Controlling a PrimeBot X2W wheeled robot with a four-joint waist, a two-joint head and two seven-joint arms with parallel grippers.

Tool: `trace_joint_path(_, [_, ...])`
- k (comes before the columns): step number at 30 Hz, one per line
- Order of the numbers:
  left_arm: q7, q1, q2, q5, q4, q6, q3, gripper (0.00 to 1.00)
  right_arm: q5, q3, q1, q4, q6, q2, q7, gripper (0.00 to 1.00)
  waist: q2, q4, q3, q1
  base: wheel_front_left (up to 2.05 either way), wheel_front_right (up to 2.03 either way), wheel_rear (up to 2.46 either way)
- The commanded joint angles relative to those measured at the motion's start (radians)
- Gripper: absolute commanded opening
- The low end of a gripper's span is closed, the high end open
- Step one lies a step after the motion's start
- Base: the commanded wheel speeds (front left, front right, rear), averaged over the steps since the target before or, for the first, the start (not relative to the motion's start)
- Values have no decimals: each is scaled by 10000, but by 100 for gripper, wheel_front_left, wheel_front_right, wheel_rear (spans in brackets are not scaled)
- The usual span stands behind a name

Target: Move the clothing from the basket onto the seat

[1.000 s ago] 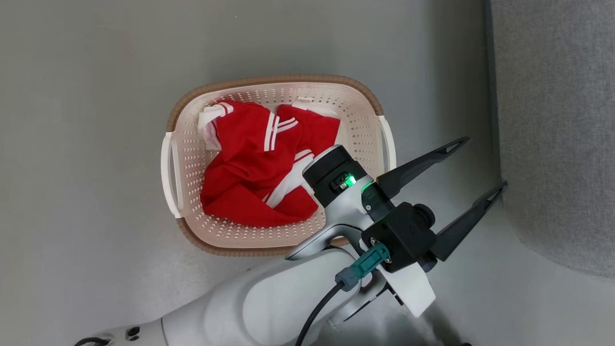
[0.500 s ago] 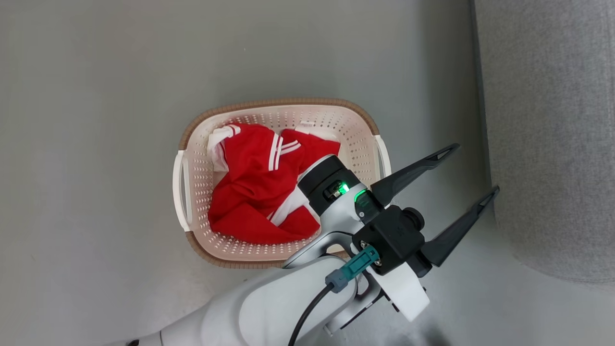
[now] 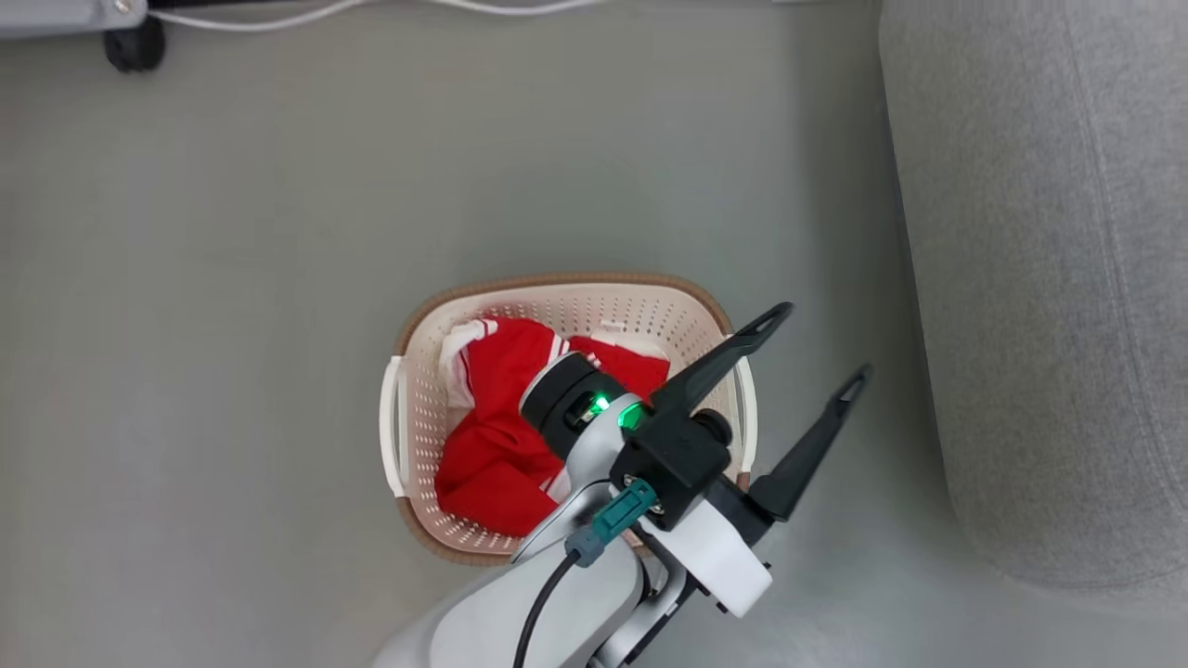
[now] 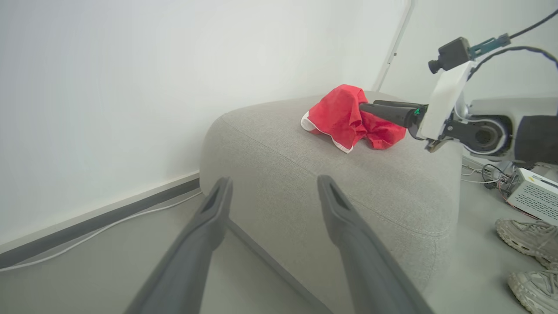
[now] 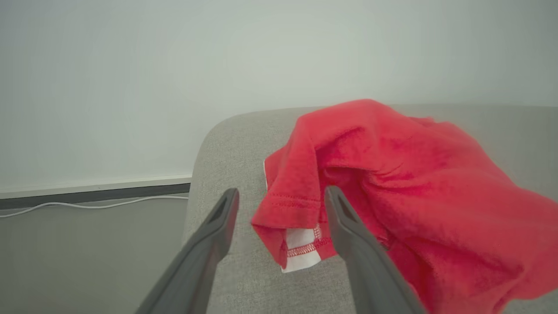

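Right gripper (image 5: 282,193): jaws spread wide either side of a red hem, pinching nothing; this garment (image 5: 392,174) lies slumped on the seat (image 5: 235,131), delivered by the look of it
Left gripper (image 3: 819,343): wide open, empty, over the basket (image 3: 557,283) edge; likely poised for the clothing (image 3: 492,455) inside

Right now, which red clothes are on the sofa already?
The crumpled red piece by the right gripper lies on the grey sofa; the other red piece sits in the white basket.

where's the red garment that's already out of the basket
The red garment lies crumpled on top of the grey sofa, upper right of centre in the left wrist view, with the open right gripper at its right edge.
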Motion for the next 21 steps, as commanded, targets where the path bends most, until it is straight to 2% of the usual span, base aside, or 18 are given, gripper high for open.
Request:
trace_joint_path(1, [-47, 314, -28, 164, -103, 87, 421, 100, -121, 110, 529, -405, 12, -242, -61, 100, 0, 228, -504, 0, 0, 0, 0])
trace_joint_path(8, [-47, 1155, -28, 439, 64, 257, 1287, 100, -342, 393, 999, -1186, 12, 315, -61, 100, 0, 602, -1411, 0, 0, 0, 0])
trace_joint_path(14, [-47, 2174, -28, 965, 264, 600, 2691, 100, -660, 600, 1402, -1884, 12, 956, -61, 100, 0, 929, -2332, 0, 0, 0, 0])
trace_joint_path(21, [-47, 3327, -28, 1690, 476, 452, 4513, 100, -1022, 570, 1882, -2555, 12, 1692, -61, 100, 0, 1190, -3086, 0, 0, 0, 0])
